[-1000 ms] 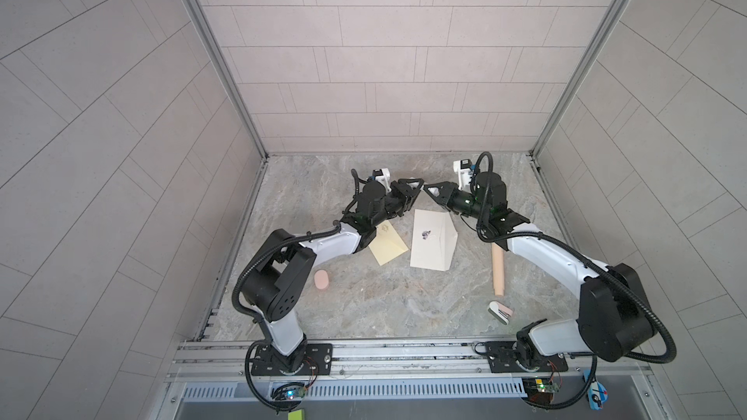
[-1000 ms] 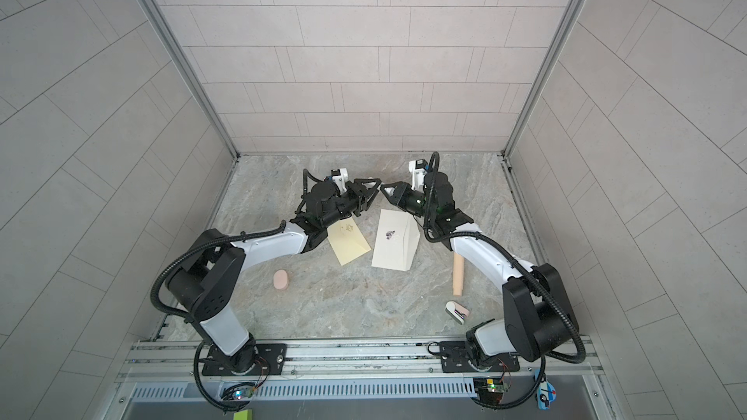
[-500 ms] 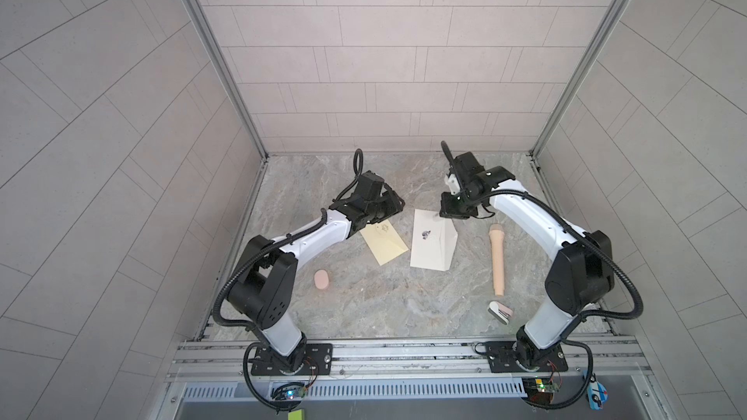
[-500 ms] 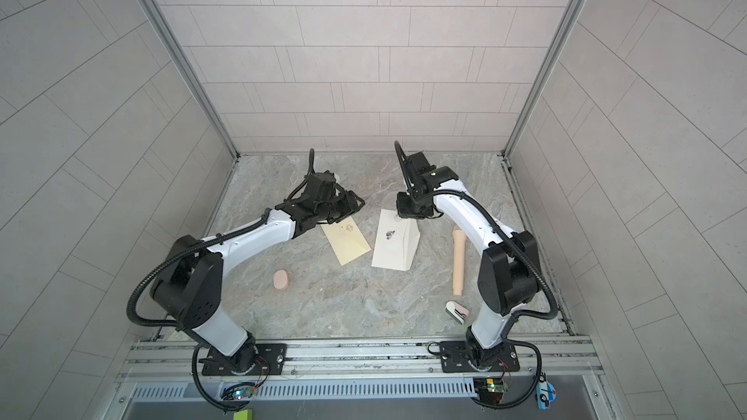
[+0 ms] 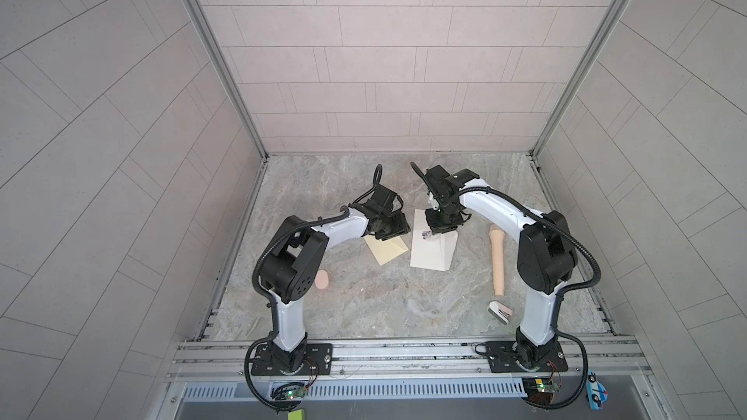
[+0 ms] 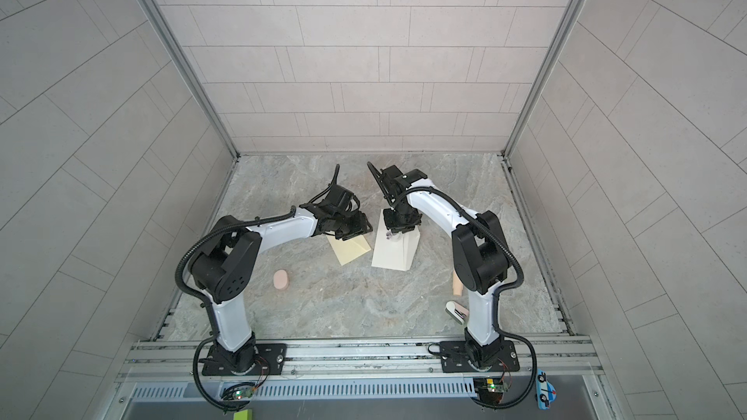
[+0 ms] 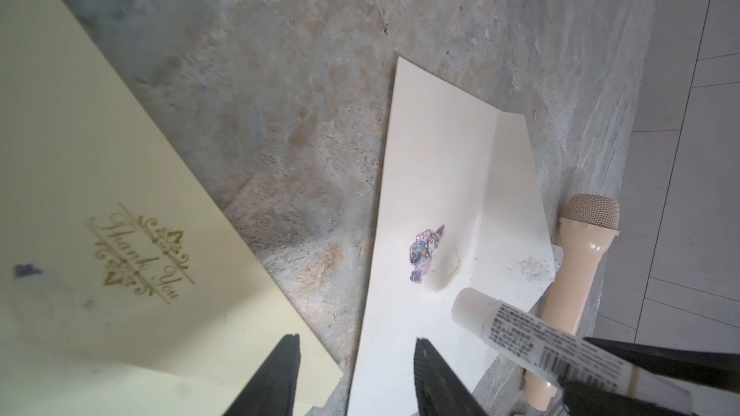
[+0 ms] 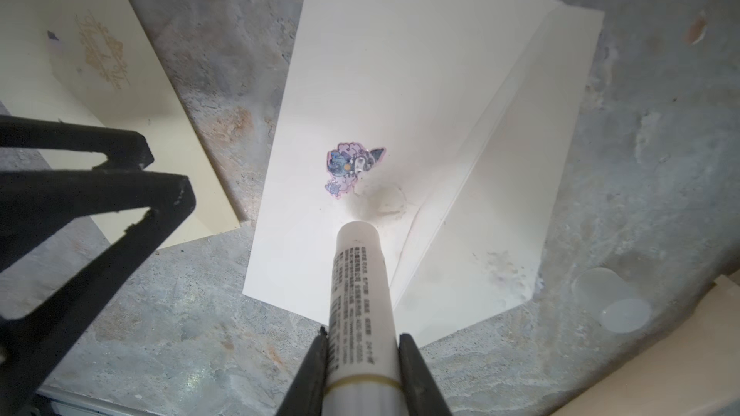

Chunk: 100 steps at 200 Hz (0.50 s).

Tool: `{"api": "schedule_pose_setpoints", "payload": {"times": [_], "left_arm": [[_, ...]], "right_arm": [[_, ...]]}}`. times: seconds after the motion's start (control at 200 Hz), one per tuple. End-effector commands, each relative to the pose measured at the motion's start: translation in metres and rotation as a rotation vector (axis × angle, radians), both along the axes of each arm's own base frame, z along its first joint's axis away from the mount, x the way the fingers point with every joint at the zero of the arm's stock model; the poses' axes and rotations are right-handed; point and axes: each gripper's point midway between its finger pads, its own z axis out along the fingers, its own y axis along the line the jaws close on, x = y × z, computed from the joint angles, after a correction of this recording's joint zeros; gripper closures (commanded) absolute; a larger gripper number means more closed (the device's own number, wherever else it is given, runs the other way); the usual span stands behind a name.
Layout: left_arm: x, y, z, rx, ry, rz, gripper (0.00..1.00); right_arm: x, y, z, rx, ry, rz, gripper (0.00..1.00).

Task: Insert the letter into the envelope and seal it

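Cream envelope (image 8: 400, 94) flat on tabletop (image 8: 640, 114) between the arms, pointed flap (image 8: 500, 194) open, purple sticker (image 8: 352, 170) near middle, right claw (image 8: 362, 334) clamped on glue stick (image 8: 360, 274), tip beside sticker, left claw (image 7: 356, 338) part-open, empty, above yellow card (image 7: 100, 194) edge.

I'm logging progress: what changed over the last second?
Both grippers came nearer from the far end of the table: the right gripper, shut on the glue stick, now points it at the envelope beside its sticker; the left gripper, open, hangs over the far edge of the yellow card. Nothing taken or released. Envelope, card, toy microphone and pink oval stayed put.
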Motion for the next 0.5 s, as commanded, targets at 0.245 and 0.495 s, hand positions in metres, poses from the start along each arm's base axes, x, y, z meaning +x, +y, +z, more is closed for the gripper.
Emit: {"api": "schedule_pose_setpoints", "payload": {"times": [0.245,0.495], "left_arm": [[0.002,-0.025,-0.009,-0.028,0.014,-0.112,0.47],[-0.005,-0.031,-0.037,0.012,0.073,-0.156,0.48]], "right_arm": [[0.005,-0.004,-0.025,-0.089,0.029,-0.004,1.0],[0.008,0.001,-0.032,-0.061,0.027,-0.029,1.0]]}}
